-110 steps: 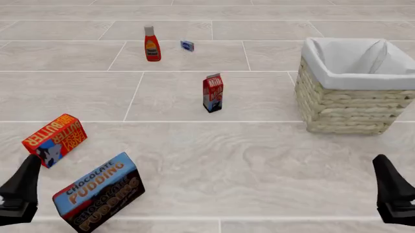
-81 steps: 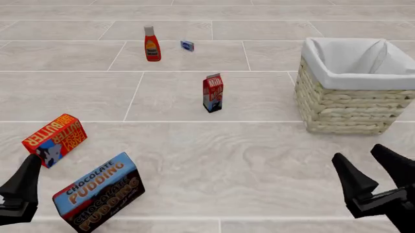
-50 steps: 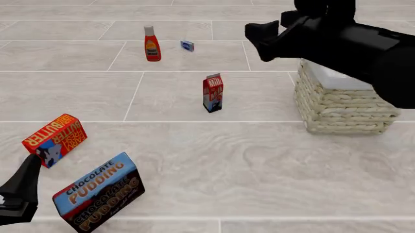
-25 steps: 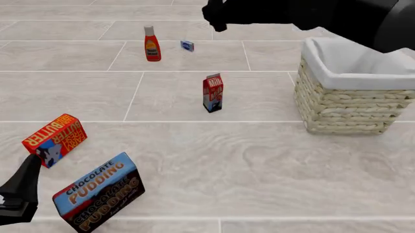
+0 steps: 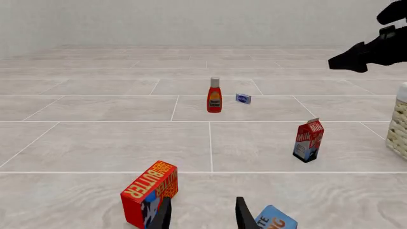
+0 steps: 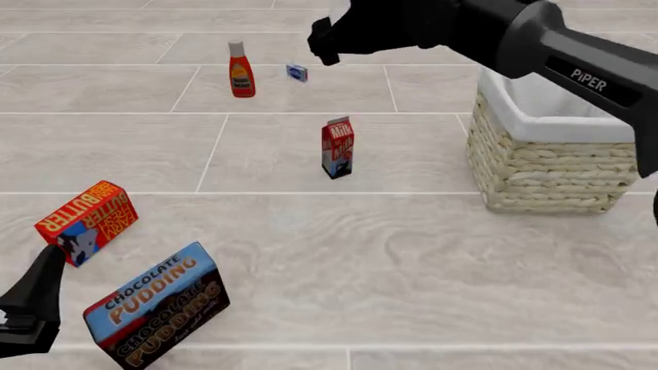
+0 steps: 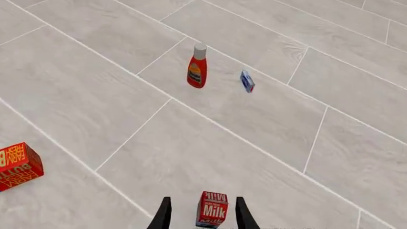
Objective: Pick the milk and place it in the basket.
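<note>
While high over the table (image 6: pixel 411 270), right gripper (image 6: pixel 320 40) at the end of a long black arm, up near the far side. Fingers spread apart, nothing between them. From its own camera, two dark fingertips (image 7: pixel 163 214) with the milk (image 7: pixel 212 209) far down in the gap between them, not touched.

Milk (image 6: pixel 337 146) upright on the table, about in the middle, red on top, blue and white at the bottom. Alone, well apart from everything else. Also seen from the left wrist camera (image 5: pixel 308 140), upright.

Basket (image 6: pixel 550 173) off to the right of the milk, big and woven, white cloth folded over the rim. Partly behind the black arm.

Left gripper (image 6: pixel 31 304) low at the near left corner, only partly seen from the front. From its own camera, two fingers (image 5: pixel 243 217) apart, holding nothing.

Butter box (image 6: pixel 86 221) tilted, just beside the left gripper. Pudding box (image 6: pixel 156 305) near it, also tilted, closer to the front edge.

Ketchup bottle (image 6: pixel 240 70) upright at the far side. Small blue and white packet (image 6: pixel 297 73) just to its right.
</note>
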Robot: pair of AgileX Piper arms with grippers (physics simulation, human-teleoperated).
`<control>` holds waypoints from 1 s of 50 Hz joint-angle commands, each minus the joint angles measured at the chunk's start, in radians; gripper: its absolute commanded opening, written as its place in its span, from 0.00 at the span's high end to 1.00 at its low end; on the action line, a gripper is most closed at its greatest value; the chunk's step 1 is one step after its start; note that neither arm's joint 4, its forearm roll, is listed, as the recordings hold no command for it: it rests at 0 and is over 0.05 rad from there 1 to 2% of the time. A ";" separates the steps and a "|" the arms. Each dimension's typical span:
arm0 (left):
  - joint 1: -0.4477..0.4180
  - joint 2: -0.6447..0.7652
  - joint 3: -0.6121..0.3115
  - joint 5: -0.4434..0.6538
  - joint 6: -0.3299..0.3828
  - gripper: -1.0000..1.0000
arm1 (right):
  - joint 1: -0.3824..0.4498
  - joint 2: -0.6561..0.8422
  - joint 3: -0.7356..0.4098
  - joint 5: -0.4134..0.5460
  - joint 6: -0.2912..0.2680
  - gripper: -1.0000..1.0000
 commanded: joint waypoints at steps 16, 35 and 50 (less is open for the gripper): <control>0.000 0.000 0.000 0.000 0.000 0.00 | -0.027 0.136 -0.092 0.022 0.028 0.00; 0.000 0.000 0.000 0.000 0.000 0.00 | -0.053 0.213 -0.137 0.025 0.039 0.00; 0.000 0.000 0.000 0.000 0.000 0.00 | -0.066 0.277 -0.193 0.039 0.061 0.00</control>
